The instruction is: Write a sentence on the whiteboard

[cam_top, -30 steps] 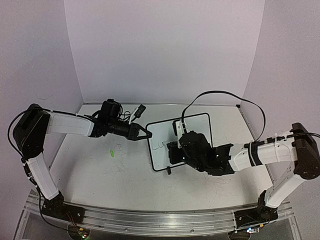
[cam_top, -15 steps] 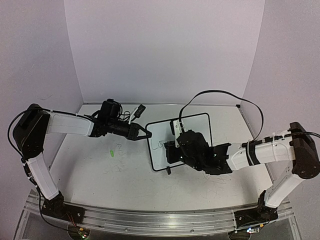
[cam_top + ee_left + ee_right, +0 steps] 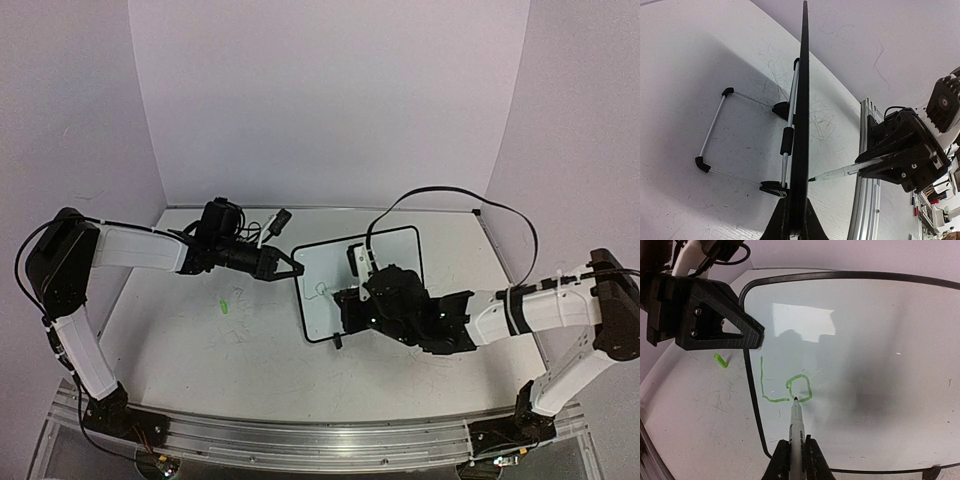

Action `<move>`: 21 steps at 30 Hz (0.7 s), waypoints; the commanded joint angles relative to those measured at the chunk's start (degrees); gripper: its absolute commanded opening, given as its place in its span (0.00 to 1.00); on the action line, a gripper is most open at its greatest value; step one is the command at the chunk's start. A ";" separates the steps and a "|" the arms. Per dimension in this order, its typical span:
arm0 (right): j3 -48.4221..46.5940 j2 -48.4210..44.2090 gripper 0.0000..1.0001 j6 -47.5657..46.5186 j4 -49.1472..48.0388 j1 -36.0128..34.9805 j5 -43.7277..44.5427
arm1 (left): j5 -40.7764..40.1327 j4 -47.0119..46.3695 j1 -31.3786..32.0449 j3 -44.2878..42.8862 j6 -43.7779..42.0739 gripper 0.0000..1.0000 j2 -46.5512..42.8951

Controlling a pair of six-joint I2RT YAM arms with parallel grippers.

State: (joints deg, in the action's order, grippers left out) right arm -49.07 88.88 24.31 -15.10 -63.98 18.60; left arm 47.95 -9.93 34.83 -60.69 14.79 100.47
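The right gripper (image 3: pixel 348 305) now sits farther right and a bit nearer than a moment ago, and the marker (image 3: pixel 797 427) goes with it. The second green letter (image 3: pixel 799 388) on the whiteboard (image 3: pixel 400 250) is now a closed loop. The black cable (image 3: pixel 440 189) arches wider.

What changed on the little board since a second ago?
The right gripper, shut on the marker, slid slightly left, then back right, with its tip at the whiteboard. The second green letter looks closed into a loop now. The left gripper kept its clamp on the whiteboard's edge, and the board did not move.
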 commanded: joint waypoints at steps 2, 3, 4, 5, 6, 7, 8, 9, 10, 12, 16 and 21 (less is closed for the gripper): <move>1.03 -4.49 0.00 -0.87 -1.69 1.39 2.44 | 2.41 1.05 0.08 -0.84 0.58 0.00 -2.19; 0.70 -3.95 0.00 -0.89 -1.30 1.40 2.68 | 2.40 1.05 0.13 -0.84 0.59 0.00 -2.13; 0.50 -3.63 0.00 -0.94 -1.26 1.41 2.78 | 2.29 1.05 0.12 -0.79 0.51 0.00 -2.12; 0.10 -3.10 0.00 -1.08 -1.33 1.44 2.89 | 2.28 1.03 0.10 -0.76 0.50 0.00 -2.14; -0.43 -2.58 0.00 -1.41 -1.38 1.41 2.92 | 2.29 1.05 0.07 -0.75 0.50 0.00 -2.12; -1.01 -2.02 0.00 -1.65 -1.41 1.41 2.89 | 2.29 1.04 0.10 -0.75 0.50 0.00 -2.12; -1.45 -1.58 0.00 -1.91 -1.42 1.41 2.87 | 2.27 1.05 0.12 -0.75 0.50 0.00 -2.06; -1.82 -1.24 0.00 -2.13 -1.43 1.42 2.93 | 2.27 1.06 0.13 -0.78 0.50 0.00 -1.99; -2.12 -0.97 0.00 -2.25 -1.43 1.44 3.04 | 2.27 1.06 0.13 -0.82 0.50 0.00 -1.95; -2.38 -0.69 0.00 -2.38 -1.44 1.41 3.09 | 2.29 1.04 0.08 -0.84 0.48 0.00 -1.97; -2.76 -0.13 0.00 -2.42 -1.76 1.42 2.69 | 2.40 1.06 0.08 -0.89 0.50 0.00 -1.94; -3.10 0.50 0.00 -2.42 -1.83 1.40 2.84 | 2.51 1.07 0.07 -0.89 0.50 0.00 -2.02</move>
State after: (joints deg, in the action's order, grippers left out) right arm -49.52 88.53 22.55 -15.51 -62.54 20.19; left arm 48.01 -9.93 34.83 -60.69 14.81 100.47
